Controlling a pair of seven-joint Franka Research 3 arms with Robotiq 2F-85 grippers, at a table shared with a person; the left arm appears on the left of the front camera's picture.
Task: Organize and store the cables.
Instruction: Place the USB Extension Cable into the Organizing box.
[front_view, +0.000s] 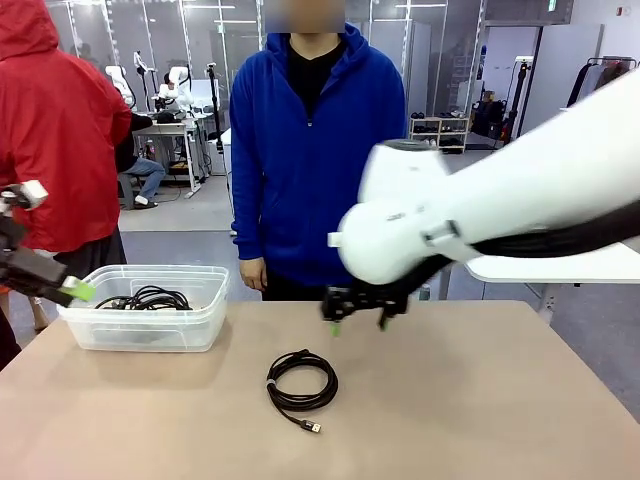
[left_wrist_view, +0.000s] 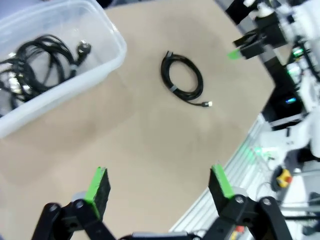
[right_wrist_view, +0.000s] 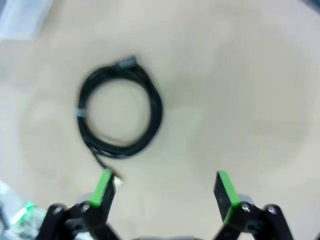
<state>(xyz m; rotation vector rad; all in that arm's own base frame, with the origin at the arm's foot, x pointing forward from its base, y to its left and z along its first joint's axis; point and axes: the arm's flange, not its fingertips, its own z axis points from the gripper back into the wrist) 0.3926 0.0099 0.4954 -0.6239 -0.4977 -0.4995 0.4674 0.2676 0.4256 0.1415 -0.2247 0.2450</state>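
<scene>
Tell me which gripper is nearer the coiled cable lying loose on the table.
Right. The right gripper hangs open just above and beyond the coiled cable. The left gripper is open too, off at the table's left side by the clear bin.

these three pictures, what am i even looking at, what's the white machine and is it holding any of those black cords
It is a robot with two white arms at a tan table, seen at one moment by three cameras. The front view looks across the table at a person in a blue hoodie. The other two pictures come from cameras on each arm's wrist, looking down past that arm's own two green-padded fingers.

The big white shape is the right arm; its gripper hangs open above the table. The left gripper is open too, beside a clear plastic bin.

One coiled black cable lies loose on the table. More coiled cables already lie in the bin. Neither gripper holds anything.
</scene>
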